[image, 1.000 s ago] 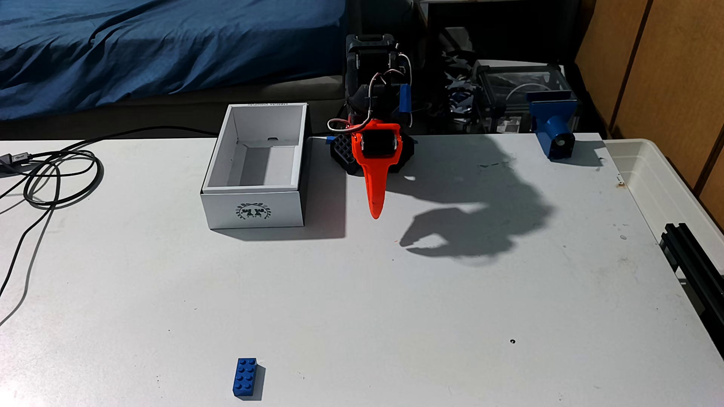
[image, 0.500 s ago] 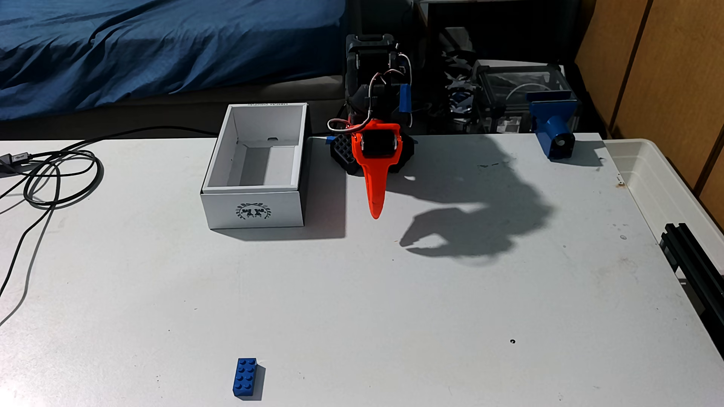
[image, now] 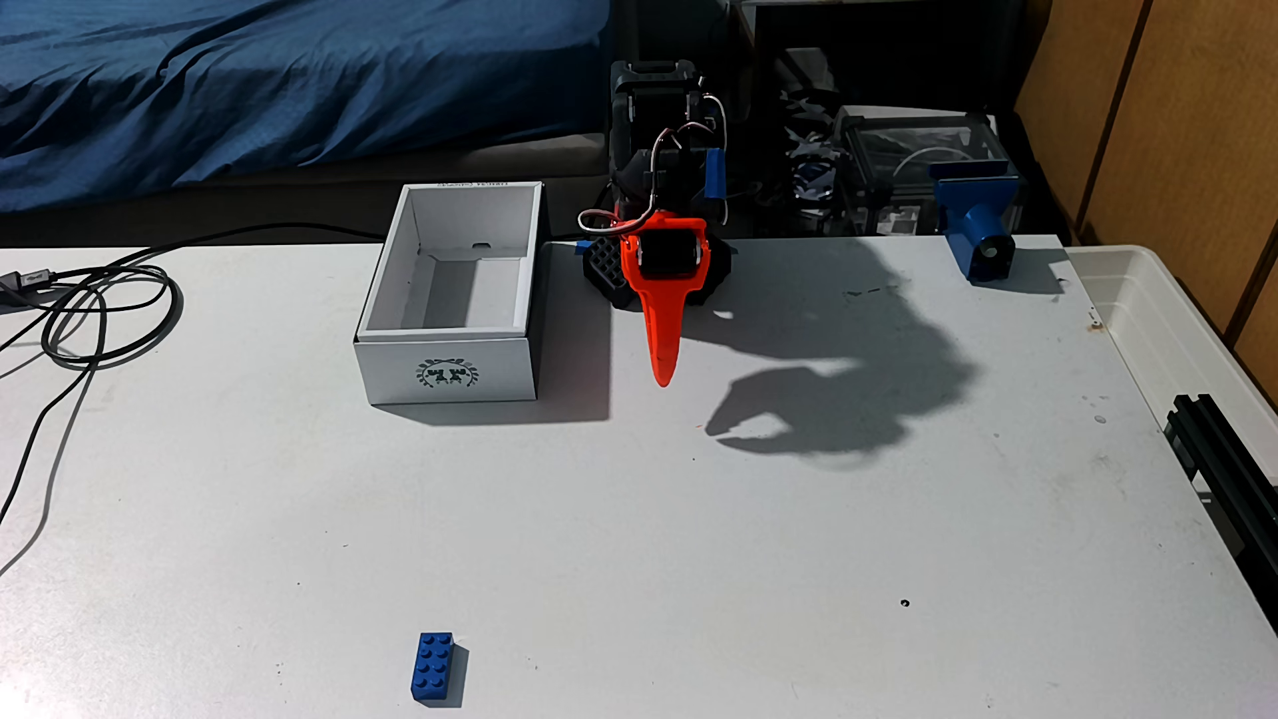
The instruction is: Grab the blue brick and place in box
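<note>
The blue brick [image: 433, 667] lies flat, studs up, near the table's front edge and left of centre. At the back of the table, left of the arm, the white box [image: 448, 373] stands open and empty, its wreath emblem on the near short side. My orange gripper [image: 662, 379] hangs beside the box's right side with its tip pointing down a little above the table, far from the brick. Its fingers look closed together with nothing between them, and its shadow shows the tips nearly touching.
Dark cables [image: 90, 311] coil at the table's left edge. A blue cylinder-fronted device [image: 978, 231] sits at the back right corner. A translucent tub [image: 1175, 332] and a black rail [image: 1224, 456] border the right side. Bare tabletop lies between gripper and brick.
</note>
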